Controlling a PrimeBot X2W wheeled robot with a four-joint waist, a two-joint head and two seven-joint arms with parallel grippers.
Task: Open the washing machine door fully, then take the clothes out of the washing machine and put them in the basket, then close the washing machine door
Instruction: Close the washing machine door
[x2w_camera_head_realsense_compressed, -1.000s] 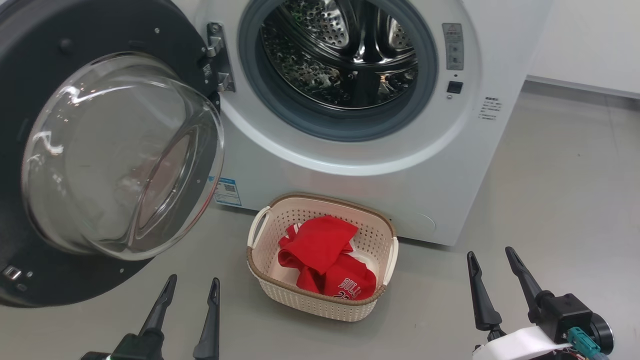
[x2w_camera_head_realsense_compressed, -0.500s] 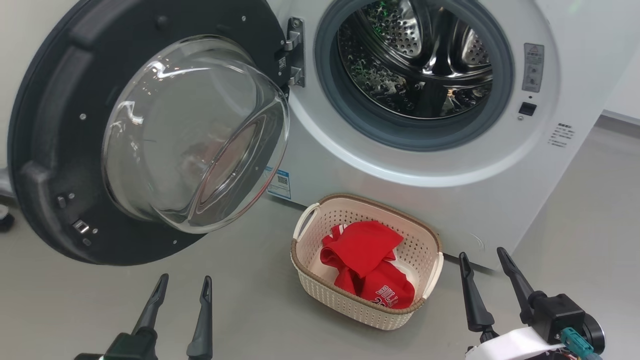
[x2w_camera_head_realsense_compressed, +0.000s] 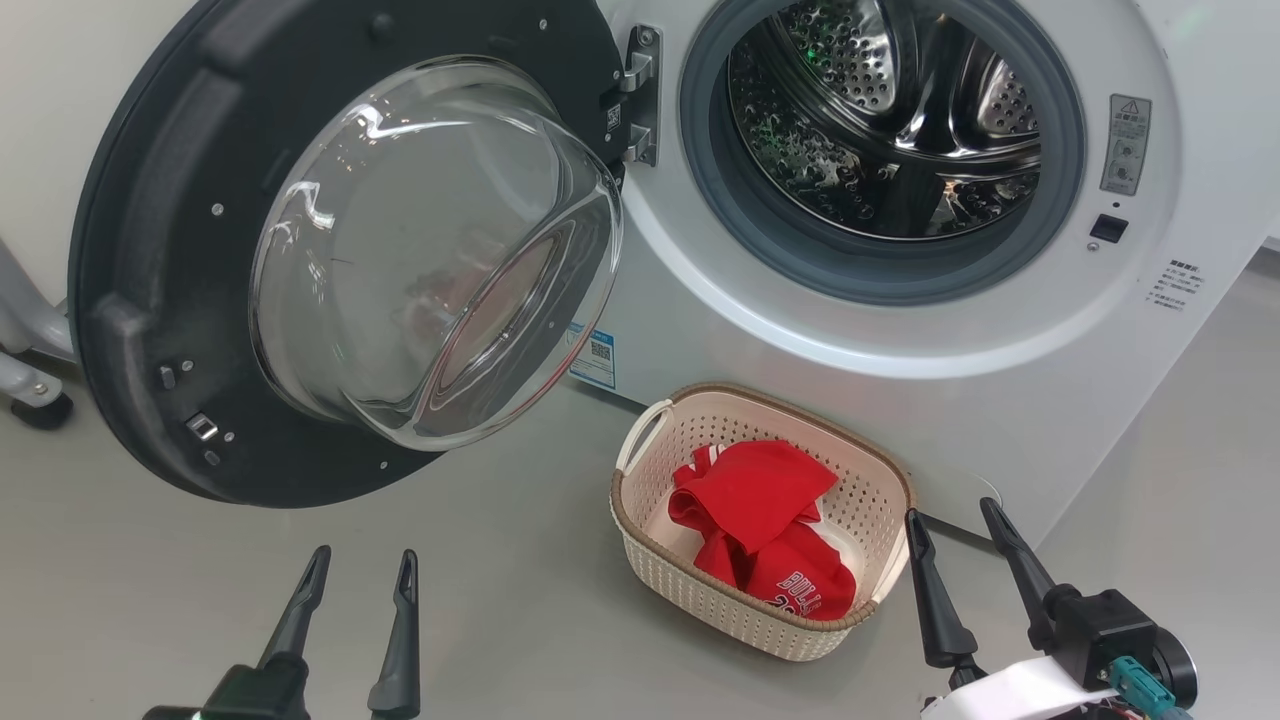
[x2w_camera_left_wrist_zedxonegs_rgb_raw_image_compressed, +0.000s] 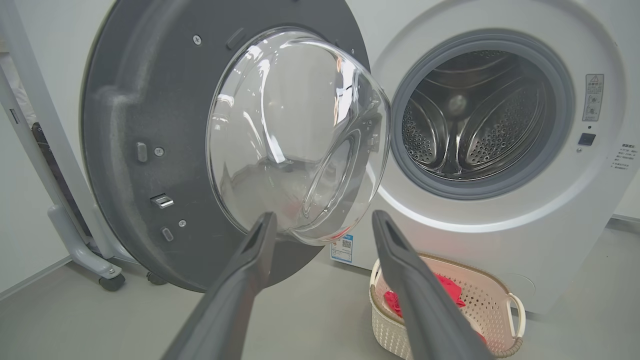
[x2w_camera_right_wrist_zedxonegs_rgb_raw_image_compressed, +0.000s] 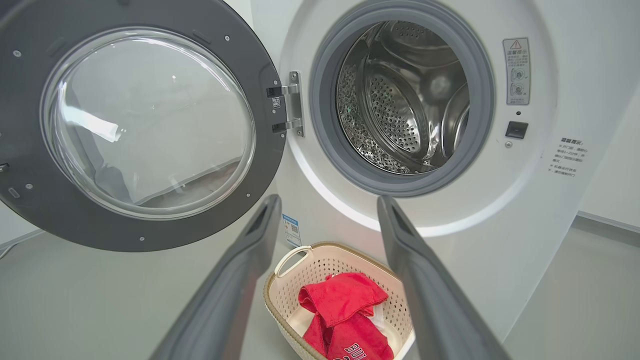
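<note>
Lettering on the clothes (x2w_camera_head_realsense_compressed: 760, 500) is partly hidden behind the basket (x2w_camera_head_realsense_compressed: 715, 600).

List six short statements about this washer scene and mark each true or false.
1. The washing machine door is swung open. True.
2. The clothes lie in the basket. True.
3. The basket hangs from the door. False: it stands on the floor in front of the washing machine.
4. The left gripper and the right gripper both have their fingers apart. True.
5. The right gripper grips the basket's handle. False: it holds nothing.
6. Red fabric lies in the drum. False: the drum shows bare steel.
</note>
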